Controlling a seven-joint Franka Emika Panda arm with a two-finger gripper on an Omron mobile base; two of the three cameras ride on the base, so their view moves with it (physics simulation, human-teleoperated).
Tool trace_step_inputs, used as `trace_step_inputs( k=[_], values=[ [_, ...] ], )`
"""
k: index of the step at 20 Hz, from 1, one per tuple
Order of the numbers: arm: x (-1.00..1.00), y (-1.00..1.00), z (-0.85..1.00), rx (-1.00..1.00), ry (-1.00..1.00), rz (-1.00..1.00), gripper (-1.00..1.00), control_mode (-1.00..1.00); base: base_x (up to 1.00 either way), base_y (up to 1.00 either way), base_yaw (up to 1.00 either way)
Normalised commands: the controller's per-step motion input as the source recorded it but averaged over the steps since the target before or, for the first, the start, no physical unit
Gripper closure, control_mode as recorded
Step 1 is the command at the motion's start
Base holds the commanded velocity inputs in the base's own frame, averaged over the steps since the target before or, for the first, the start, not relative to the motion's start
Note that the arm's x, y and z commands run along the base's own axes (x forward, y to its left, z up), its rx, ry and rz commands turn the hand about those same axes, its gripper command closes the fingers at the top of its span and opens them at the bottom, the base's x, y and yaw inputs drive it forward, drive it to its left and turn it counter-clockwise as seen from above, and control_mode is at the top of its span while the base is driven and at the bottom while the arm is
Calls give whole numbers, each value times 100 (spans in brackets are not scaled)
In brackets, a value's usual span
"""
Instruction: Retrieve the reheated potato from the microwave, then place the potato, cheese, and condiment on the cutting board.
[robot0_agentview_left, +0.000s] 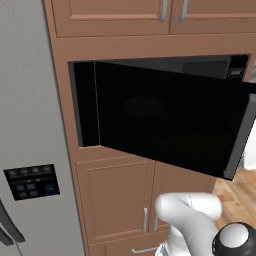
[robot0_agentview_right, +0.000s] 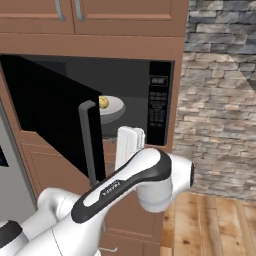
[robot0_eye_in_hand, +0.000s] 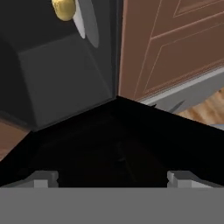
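— Brown wood cabinets all round, a stone wall off to the right, and the microwave built in between the cupboards. Where does the job stand?

— Its door is only partly open, so that part isn't done yet. The potato sits on the pale plate inside, near the plate's middle, untouched. I see no cheese, bottle or board from here, so I'd say all the placing is still ahead.

— And the arm?

— It rises in front of the lower cabinets, with the hand just below and in front of the opening, by the door's free edge and its grey handle. The gripper has its fingers spread wide, holding nothing, pointing at the door's inner face, with the potato off to the side.
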Motion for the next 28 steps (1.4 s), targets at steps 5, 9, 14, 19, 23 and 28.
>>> trace_step_inputs(
  k=[5,9,14,19,23,28],
  values=[
    [-32,33,7,7,2,14,-100,-100,0,0,0],
    [-26,36,12,6,7,14,-100,-100,0,0,0],
    [-35,35,18,7,8,16,-100,-100,0,0,0],
    [-52,46,12,6,6,16,-100,-100,0,0,0],
    [-60,48,4,8,1,12,-100,-100,0,0,0],
    [-49,50,1,12,0,5,-100,-100,0,0,0]
  ],
)
